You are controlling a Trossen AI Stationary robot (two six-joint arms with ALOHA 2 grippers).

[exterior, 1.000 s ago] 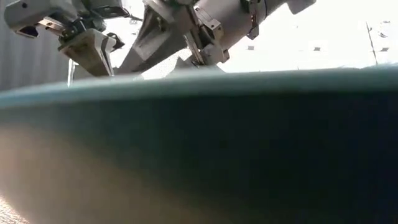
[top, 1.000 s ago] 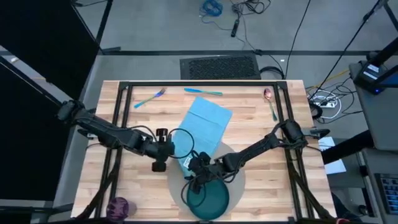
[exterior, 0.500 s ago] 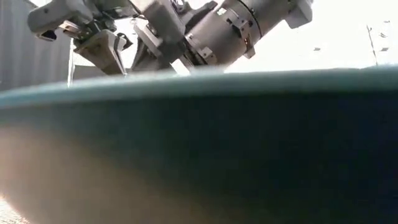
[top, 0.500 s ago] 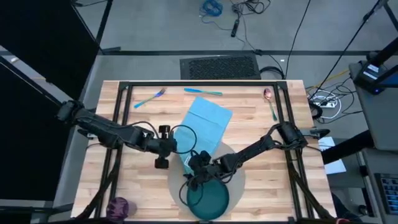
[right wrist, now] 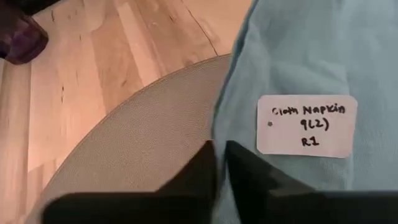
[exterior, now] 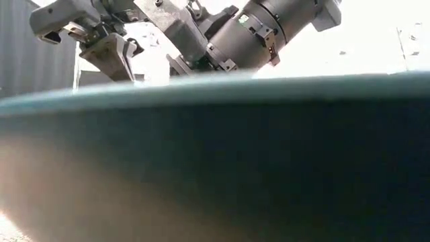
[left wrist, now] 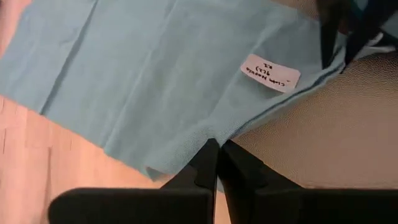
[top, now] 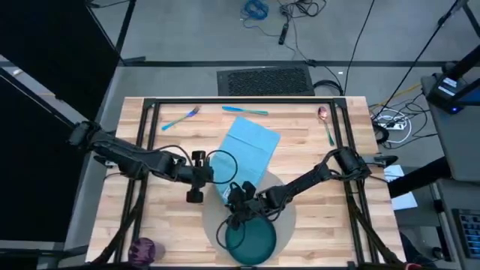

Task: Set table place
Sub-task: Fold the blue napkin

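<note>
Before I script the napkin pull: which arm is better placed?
Probably the right: its end effector sits at the napkin corner on the mat; the left end effector sits at its side edge.

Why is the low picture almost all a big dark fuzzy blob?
In the low view, the teal plate sits right against the camera, out of focus and filling the frame; behind it the bright room washes out white. The high view shows the same plate sharply.

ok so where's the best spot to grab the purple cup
Hedged: take the purple cup across its rim from straight above. It appears to stand upright and alone near the table's near-left corner, with bare wood around it. The left end effector is nearer than the right.
</note>
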